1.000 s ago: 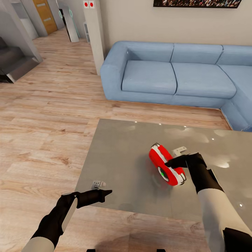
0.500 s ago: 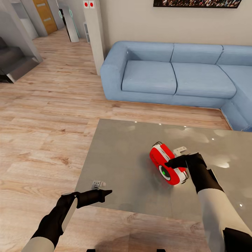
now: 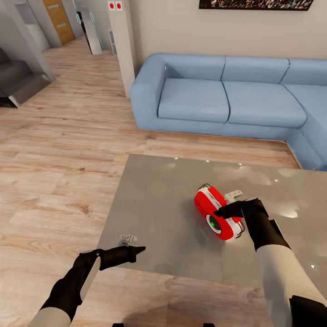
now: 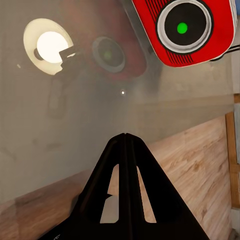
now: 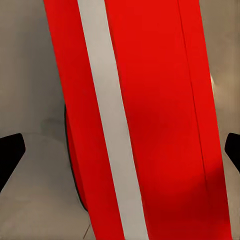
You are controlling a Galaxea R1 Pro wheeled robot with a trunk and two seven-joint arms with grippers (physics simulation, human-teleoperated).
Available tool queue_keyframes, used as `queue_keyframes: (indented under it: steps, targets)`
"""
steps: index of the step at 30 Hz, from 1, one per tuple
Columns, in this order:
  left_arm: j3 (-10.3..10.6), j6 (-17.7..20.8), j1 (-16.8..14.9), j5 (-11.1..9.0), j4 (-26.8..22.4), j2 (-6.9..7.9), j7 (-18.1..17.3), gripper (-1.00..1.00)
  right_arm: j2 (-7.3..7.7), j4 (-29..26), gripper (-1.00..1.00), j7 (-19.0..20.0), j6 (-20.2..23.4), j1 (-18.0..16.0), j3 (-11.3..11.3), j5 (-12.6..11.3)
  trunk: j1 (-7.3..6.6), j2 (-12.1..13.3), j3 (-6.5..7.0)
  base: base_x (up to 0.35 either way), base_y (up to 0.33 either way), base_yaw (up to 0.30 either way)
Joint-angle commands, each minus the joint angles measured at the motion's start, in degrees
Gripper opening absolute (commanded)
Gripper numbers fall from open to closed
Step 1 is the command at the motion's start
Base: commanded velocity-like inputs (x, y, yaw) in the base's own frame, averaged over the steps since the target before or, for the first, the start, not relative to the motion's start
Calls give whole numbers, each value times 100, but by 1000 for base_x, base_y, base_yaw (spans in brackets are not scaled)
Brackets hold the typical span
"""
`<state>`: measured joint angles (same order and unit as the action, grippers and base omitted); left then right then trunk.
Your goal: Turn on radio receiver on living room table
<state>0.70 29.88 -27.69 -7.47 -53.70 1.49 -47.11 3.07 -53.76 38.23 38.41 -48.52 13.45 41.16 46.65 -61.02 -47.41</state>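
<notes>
The bright-red radio receiver (image 3: 213,210) lies tilted on the glossy grey table (image 3: 159,204), its white band up and its round dark dial (image 3: 212,224) lit with a green dot. My right gripper (image 3: 222,211) rests against the radio's upper side. In the right wrist view its black fingertips (image 5: 10,156) stand wide apart, open, with the radio (image 5: 150,120) close ahead between them. My left gripper (image 3: 136,249) hovers shut over the table's near left edge, apart from the radio. In the left wrist view it (image 4: 125,137) points toward the radio's dial (image 4: 183,27).
A light-blue sofa (image 3: 227,100) runs along the far wall behind the table, under a crowd photograph (image 3: 254,4). Wood plank floor (image 3: 59,181) spreads to the left. A pale pillar (image 3: 122,45) and grey stairs (image 3: 18,81) stand at the far left.
The radio has rocked slightly under my right gripper, turning its dial more toward the head camera, then stayed still. Both arms have barely moved.
</notes>
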Motion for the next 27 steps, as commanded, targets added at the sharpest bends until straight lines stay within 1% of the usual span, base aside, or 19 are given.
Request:
queue_keyframes:
  steps: [1, 16, 21, 23, 27]
  targets:
    - [0, 0, 0, 0, 0, 0, 0, -100, 0, -1, 100, 0, 0, 0, 0, 1, 0, 0, 0, 0, 0, 0]
    - [0, 0, 0, -2, -8, 0, -5, -100, 36, -111, 100, 31, 37, 0, -12, 18, 0, 0, 0, 0, 0, 0]
    - [-2, 3, 0, -8, -36, 0, -7, -100, 39, -567, 100, 87, 133, 0, -36, 24, 0, 0, 0, 0, 0, 0]
    - [-3, 7, 0, -8, -61, 0, 0, -100, 42, -901, 100, 208, 300, 0, -46, 39, 0, 0, 0, 0, 0, 0]
    - [-5, 8, 0, -9, -91, 0, 1, -100, 68, -1308, 100, 529, 660, 0, -57, 73, 0, 0, 0, 0, 0, 0]
